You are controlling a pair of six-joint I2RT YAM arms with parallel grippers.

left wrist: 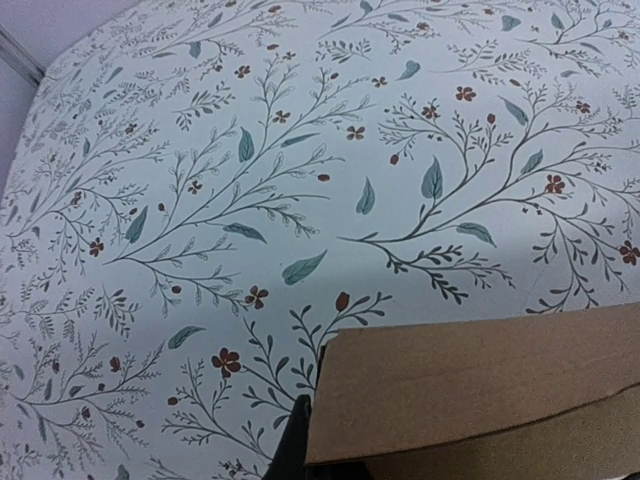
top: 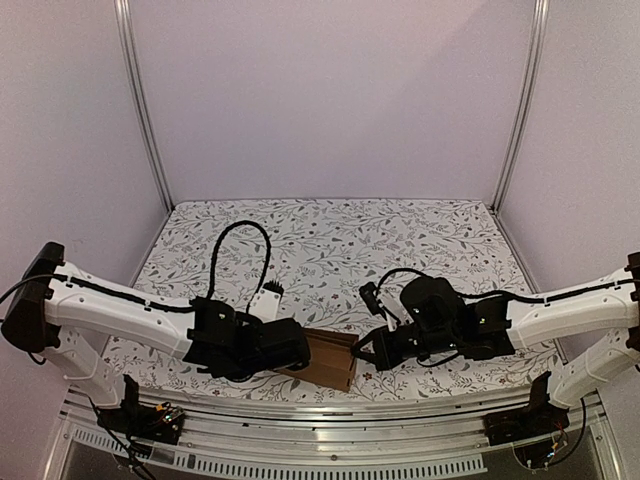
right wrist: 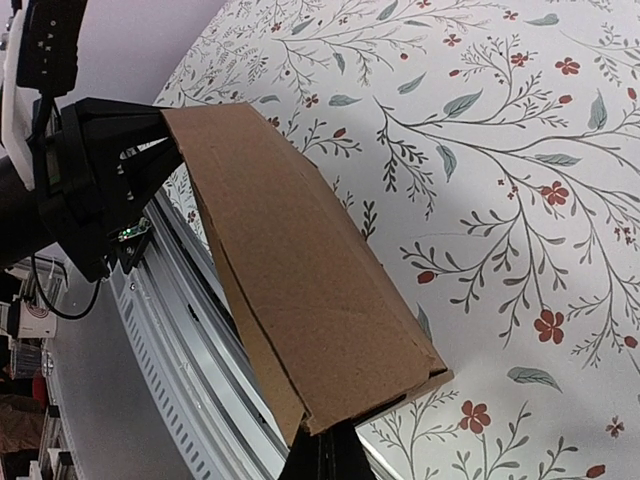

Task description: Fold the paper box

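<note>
Inside a booth of plain pale walls framed by upright aluminium posts, a white tablecloth printed with leafy sprigs and small red flowers is spread flat. At its near edge, the left gripper is clamped shut on one end of the plain brown, creased cardboard paper box. The box's other end is pinched by the closed right gripper.

High rear camera overlooks table; close wrist cameras share paper box.
</note>
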